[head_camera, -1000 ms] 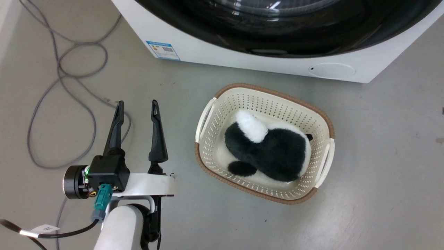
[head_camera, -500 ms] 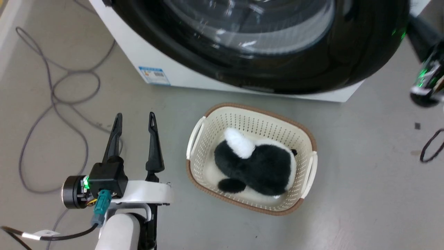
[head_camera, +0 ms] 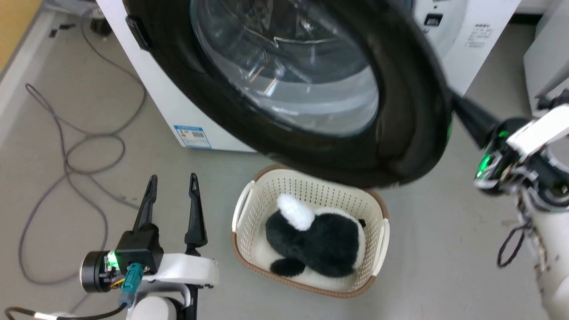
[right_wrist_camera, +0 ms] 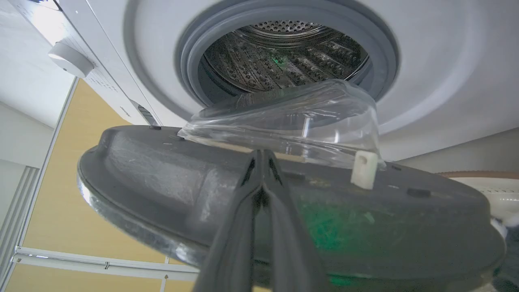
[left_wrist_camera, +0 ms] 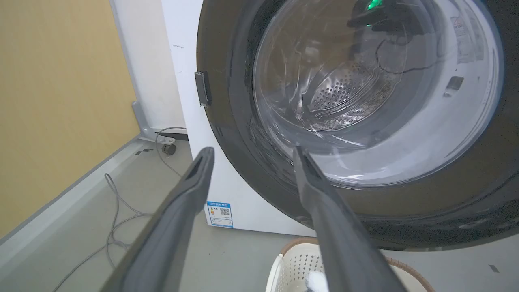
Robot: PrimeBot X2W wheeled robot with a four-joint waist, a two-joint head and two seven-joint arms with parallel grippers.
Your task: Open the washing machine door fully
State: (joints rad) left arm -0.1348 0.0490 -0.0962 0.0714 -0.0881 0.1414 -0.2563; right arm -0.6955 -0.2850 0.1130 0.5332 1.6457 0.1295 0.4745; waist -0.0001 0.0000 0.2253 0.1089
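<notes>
1. Grey floor (head_camera: 444,249) with a loose cable (head_camera: 66,160) at left; yellow wall (left_wrist_camera: 61,81) behind.
2. Washing machine (head_camera: 151,102): white front-loader, drum mouth uncovered.
3. Washing machine door (head_camera: 400,111): black ring with a glass bowl, standing partly open, out from the machine's front and above the basket.
4. Basket (head_camera: 242,209): cream, on the floor before the machine, holding a black-and-white plush toy (head_camera: 320,240).
5. Left tool (head_camera: 173,182): fingers spread wide, empty, over the floor left of the basket.
6. Right tool (right_wrist_camera: 262,156): fingers pressed together, gripping nothing, tips against the door's inner face.

Blue label (head_camera: 192,136) on washing machine (head_camera: 155,106), print unreadable
</notes>
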